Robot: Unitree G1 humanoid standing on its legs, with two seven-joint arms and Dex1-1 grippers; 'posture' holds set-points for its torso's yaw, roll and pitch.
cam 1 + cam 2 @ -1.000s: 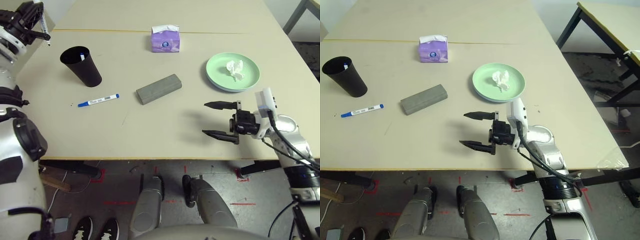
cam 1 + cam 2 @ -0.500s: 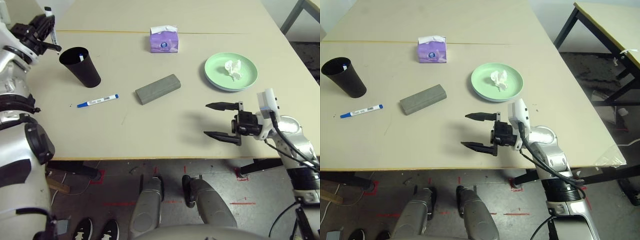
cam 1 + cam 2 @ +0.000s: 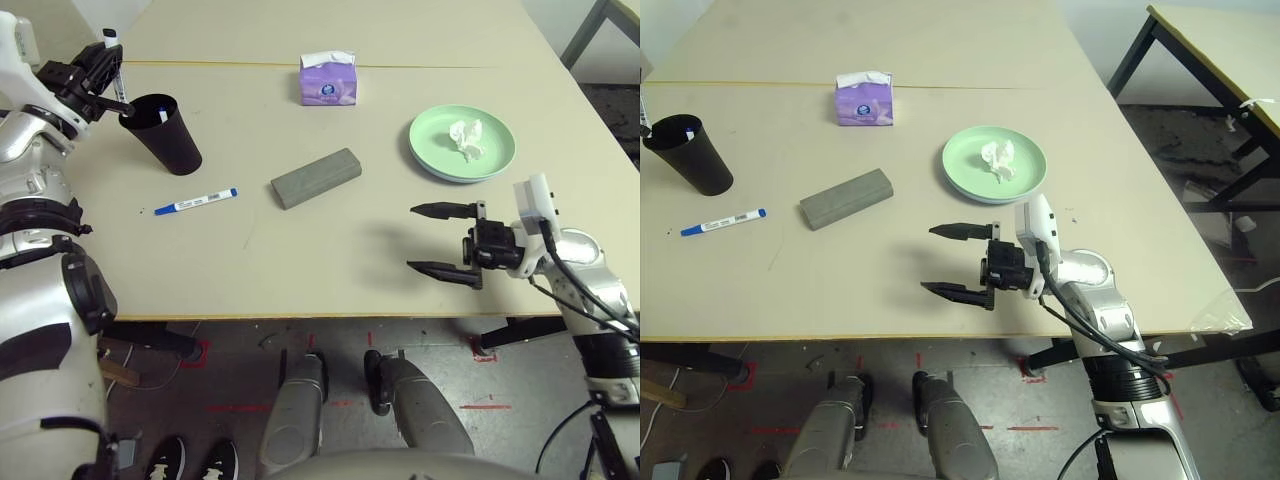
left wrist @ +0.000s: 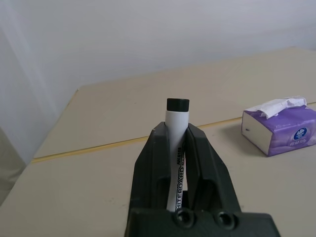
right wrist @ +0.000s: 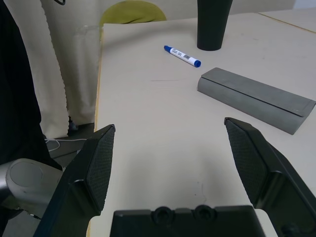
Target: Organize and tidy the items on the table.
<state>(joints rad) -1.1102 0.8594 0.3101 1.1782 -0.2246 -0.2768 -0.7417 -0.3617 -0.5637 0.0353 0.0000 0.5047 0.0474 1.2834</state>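
My left gripper (image 3: 104,80) is shut on a white marker with a black cap (image 4: 177,123), holding it upright by the far left rim of a black cup (image 3: 163,132). A second marker stands in the cup. A blue-capped marker (image 3: 196,201) lies on the table (image 3: 330,250) in front of the cup. To its right lies a grey glasses case (image 3: 317,178). A green plate (image 3: 432,152) at the right holds a crumpled white tissue (image 3: 468,137). Near the front right edge, my right gripper (image 3: 440,240) hovers open and empty.
A purple tissue box (image 3: 329,80) stands at the back middle, just before the yellowish seam (image 3: 450,67). Another table's dark leg (image 3: 1140,50) shows beyond the right edge. A yellow seat (image 5: 133,10) is behind the table in the right wrist view.
My left gripper has lowered the black-capped marker a little, towards the cup's rim. The right arm has stayed still.
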